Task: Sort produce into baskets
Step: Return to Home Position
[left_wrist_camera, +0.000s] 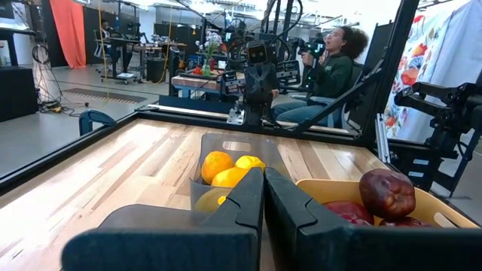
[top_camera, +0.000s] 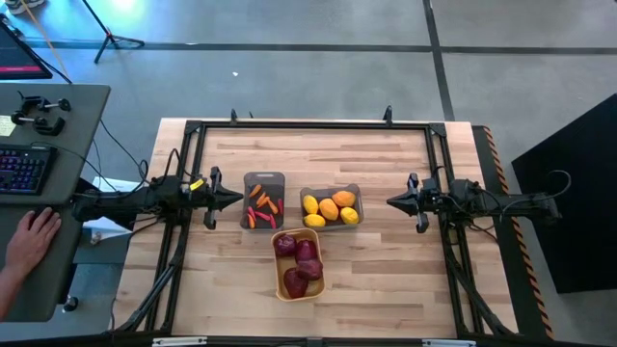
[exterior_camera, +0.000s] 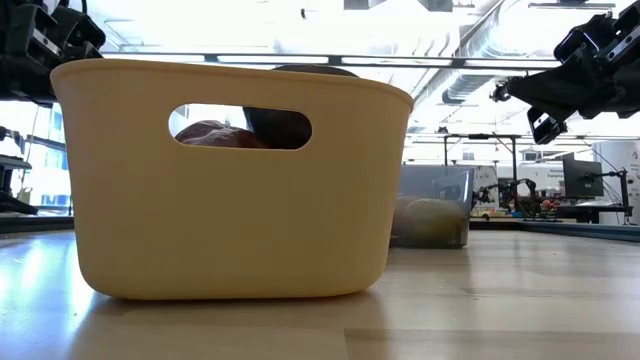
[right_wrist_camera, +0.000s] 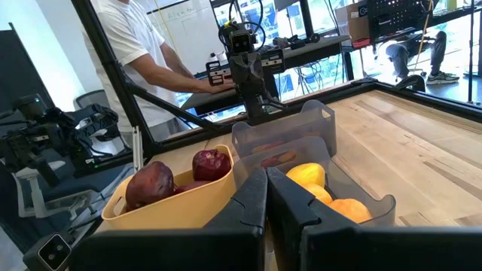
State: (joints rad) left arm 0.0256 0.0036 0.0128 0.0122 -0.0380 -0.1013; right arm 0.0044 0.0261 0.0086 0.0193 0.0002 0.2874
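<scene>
the left gripper (top_camera: 235,198) is hanging over the tabletop (top_camera: 386,280) just beside the left grey bin (top_camera: 263,176), its fingers (left_wrist_camera: 245,211) pressing together with nothing between them. the right gripper (top_camera: 391,201) is hanging on the opposite side, near the right grey bin (top_camera: 331,190) but apart from it, its fingers (right_wrist_camera: 252,203) likewise clenched on nothing. the two grippers are pointing toward each other across the bins. the left grey bin is holding the thin orange-red pieces (top_camera: 262,207). the right grey bin, just beside it, is holding the yellow and orange oval fruits (top_camera: 330,208). the yellow bin (top_camera: 277,280) is sitting close against those two and is carrying the dark red round fruits (top_camera: 299,260). at a desk beside the tabletop, a person's hand (top_camera: 34,236) is resting near a keyboard (top_camera: 24,169).
</scene>
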